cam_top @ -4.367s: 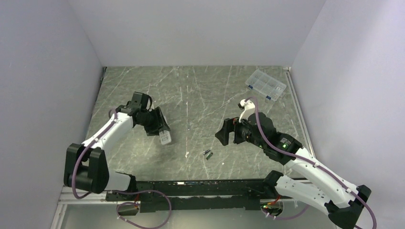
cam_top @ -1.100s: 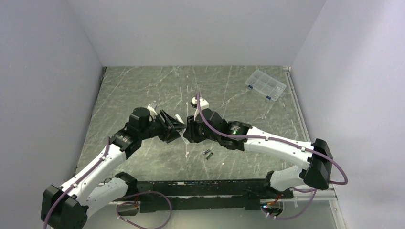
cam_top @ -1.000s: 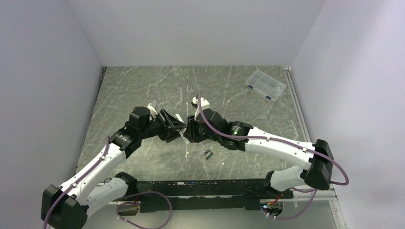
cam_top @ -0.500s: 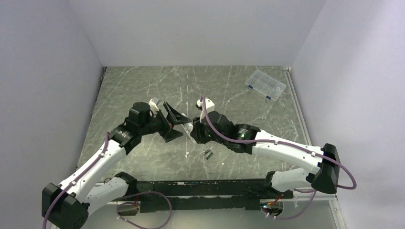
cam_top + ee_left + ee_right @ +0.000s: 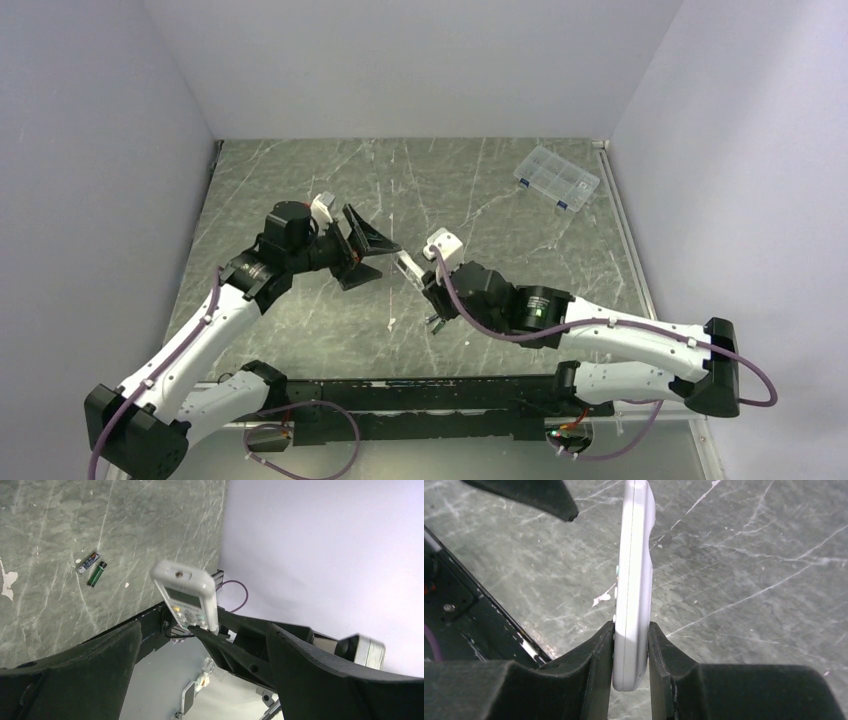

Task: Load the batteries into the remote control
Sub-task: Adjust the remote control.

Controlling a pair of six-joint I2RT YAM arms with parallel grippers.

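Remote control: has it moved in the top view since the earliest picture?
Yes. The remote control has shifted right, nearer the clear box, passing from the left pincer, now open, to the right pincer, which grips it.

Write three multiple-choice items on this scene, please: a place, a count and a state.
1. Where do the batteries lie? A. on the table B. in the box C. atop the box
2. How many batteries show? A. one B. two C. four
3. How is the left gripper? A. open, empty B. shut on a battery C. shut on the box
Answers: 1 A, they lie on bare table; 2 B, two cylinders lie side by side; 3 A, it gapes while the right gripper clamps the remote.
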